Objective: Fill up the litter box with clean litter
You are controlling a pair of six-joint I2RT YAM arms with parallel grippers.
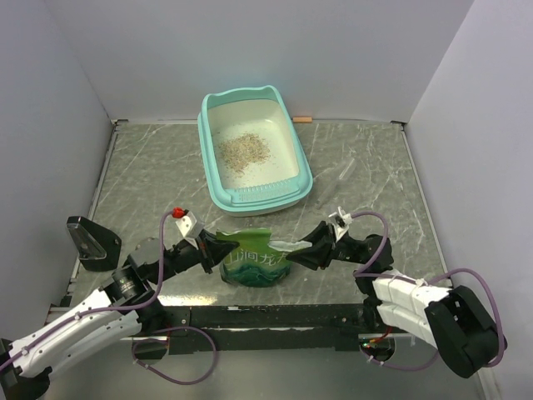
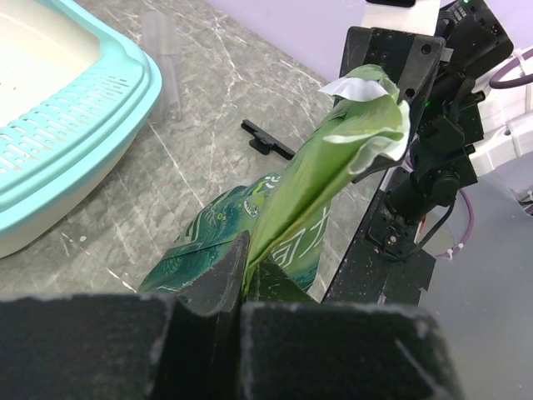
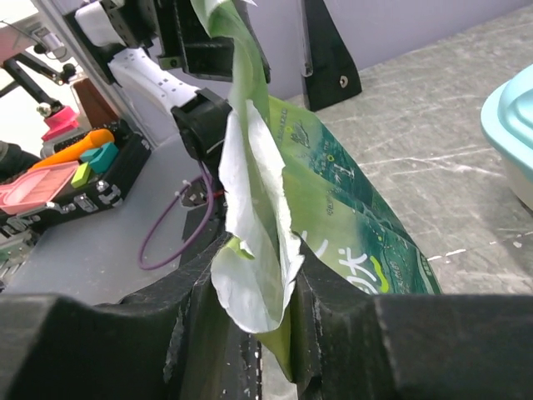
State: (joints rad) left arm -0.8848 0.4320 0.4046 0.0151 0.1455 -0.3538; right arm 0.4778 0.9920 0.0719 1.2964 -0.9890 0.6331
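The turquoise litter box [image 1: 301, 158] stands at the back middle of the table. A small patch of beige litter [image 1: 243, 150] lies on its whitish floor. A glossy green bag [image 1: 254, 265] stands near the front edge between my two grippers. My left gripper [image 1: 215, 252] [image 2: 250, 254] is shut on the bag's left top edge. My right gripper [image 1: 300, 252] [image 3: 262, 250] has its jaws partly apart around the bag's torn right top edge [image 3: 250, 275], which curls loosely between them. The bag's top [image 2: 350, 142] stretches from one gripper to the other.
A clear plastic scoop [image 1: 346, 171] [image 2: 162, 50] lies right of the litter box. A black stand [image 1: 92, 242] sits at the left edge and a small black piece [image 2: 266, 140] on the marbled table [image 1: 375, 167]. White walls close in three sides.
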